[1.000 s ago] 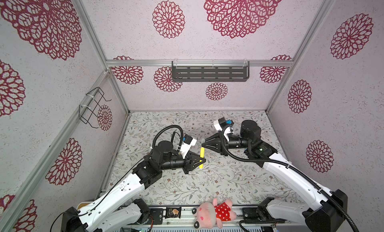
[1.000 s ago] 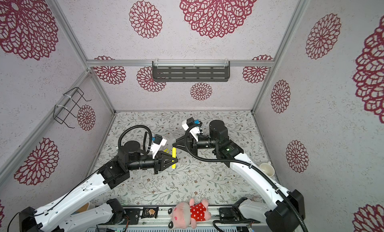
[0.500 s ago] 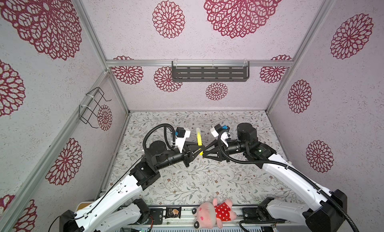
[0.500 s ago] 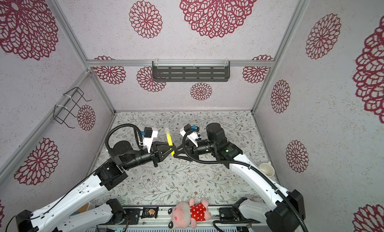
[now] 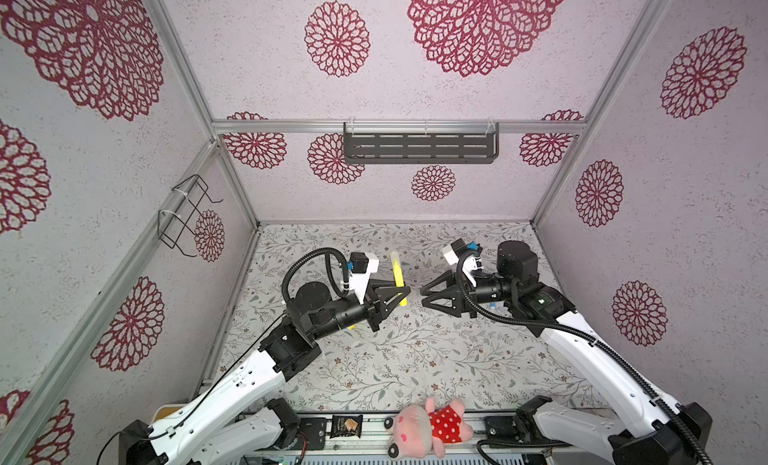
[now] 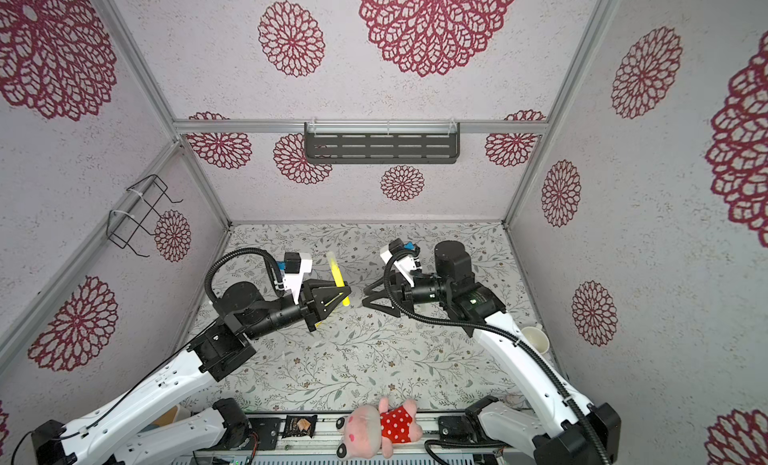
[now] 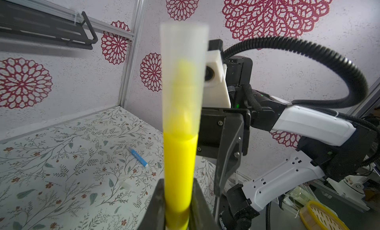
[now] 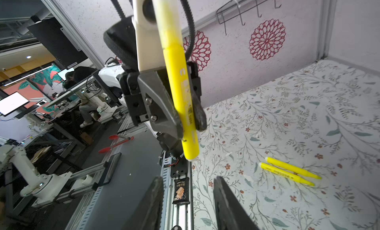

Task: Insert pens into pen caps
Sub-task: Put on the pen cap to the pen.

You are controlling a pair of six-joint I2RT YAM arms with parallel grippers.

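So, in a top view the left gripper (image 5: 402, 294) pinches the yellow pen (image 5: 399, 276) low on its barrel, long axis running 6 to 12, whitish cap (image 5: 395, 259) already seated on the 12 end. The right gripper (image 5: 423, 296) sits at 3 o'clock, just beside, jaws spread and empty.

Spotting a plush (image 5: 428, 427) lying at the front, near a packet (image 5: 347, 426). Seeing a shelf (image 5: 419, 147) hanging on the back wall (image 5: 395, 201), a rack (image 5: 185, 217) on the left wall (image 5: 104, 242).
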